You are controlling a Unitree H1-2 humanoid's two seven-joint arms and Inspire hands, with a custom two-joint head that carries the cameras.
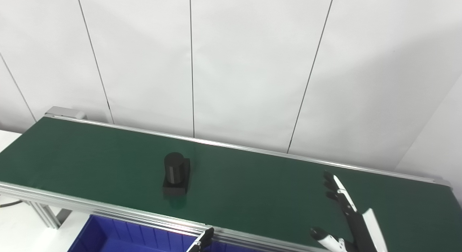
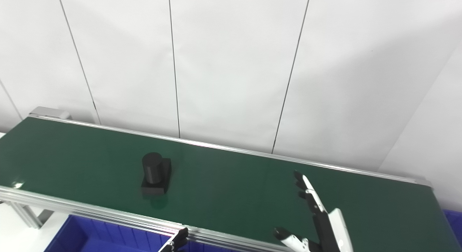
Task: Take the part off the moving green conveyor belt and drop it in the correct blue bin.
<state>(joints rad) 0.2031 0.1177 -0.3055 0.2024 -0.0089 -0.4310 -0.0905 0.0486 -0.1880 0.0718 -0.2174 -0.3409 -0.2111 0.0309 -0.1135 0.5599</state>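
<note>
One black part (image 1: pixel 175 174), a cylinder standing on a square base, sits upright on the green conveyor belt (image 1: pixel 252 187) about midway between its front and back edges, well apart from the right hand (image 1: pixel 343 216). That hand hovers over the belt's right end, fingers spread, holding nothing. Only the left hand's fingertips (image 1: pixel 203 240) show at the bottom edge above the blue bin (image 1: pixel 119 237), so its state cannot be told.

A smooth green conveyor belt (image 1: pixel 252 187) is showing a faint sheen, edged by brushed silver metal rails (image 1: pixel 108 207). A matt black part (image 1: pixel 175 174) is looking like dull plastic. A blue bin (image 1: pixel 119 237) is appearing as glossy ribbed plastic. The right hand (image 1: pixel 346 219) is showing shiny white and black plastic shells. The wall panels (image 1: pixel 245 64) behind are looking smooth and matt white.
</note>
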